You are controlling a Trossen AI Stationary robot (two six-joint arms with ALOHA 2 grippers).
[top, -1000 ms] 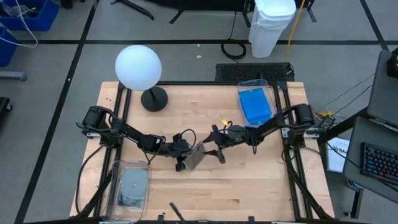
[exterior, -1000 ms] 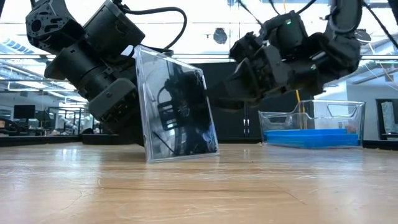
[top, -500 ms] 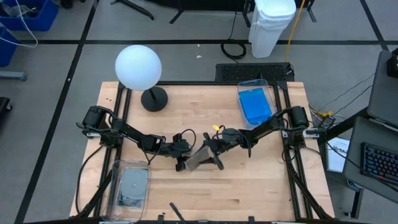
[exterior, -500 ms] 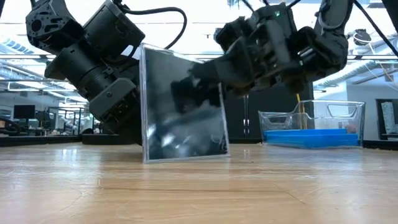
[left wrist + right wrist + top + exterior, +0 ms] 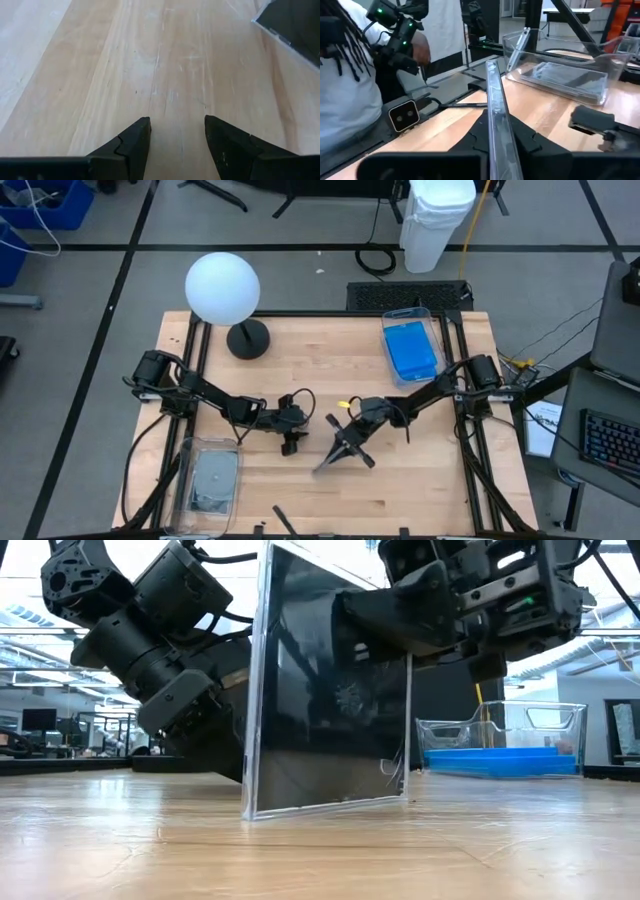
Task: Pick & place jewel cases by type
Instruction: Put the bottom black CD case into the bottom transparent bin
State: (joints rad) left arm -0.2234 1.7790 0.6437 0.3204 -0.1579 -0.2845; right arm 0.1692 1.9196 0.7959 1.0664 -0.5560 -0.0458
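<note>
A wooden table (image 5: 420,480) seen from above, with two dark robot arms meeting near its middle. The right gripper (image 5: 340,452) pinches a dark grey jewel case (image 5: 330,690) by its edge, standing it upright on the wood. Just left of it, the left gripper (image 5: 291,442) rests low with its fingers (image 5: 132,142) spread and empty. A clear bin (image 5: 412,343) at far right holds blue cases (image 5: 411,352); another clear bin (image 5: 207,480) at near left holds grey ones

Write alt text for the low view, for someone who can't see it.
A dark jewel case stands on edge on the wooden table, gripped at its top by the right gripper. The left gripper sits behind it, and a clear bin holding blue cases stands farther back.
</note>
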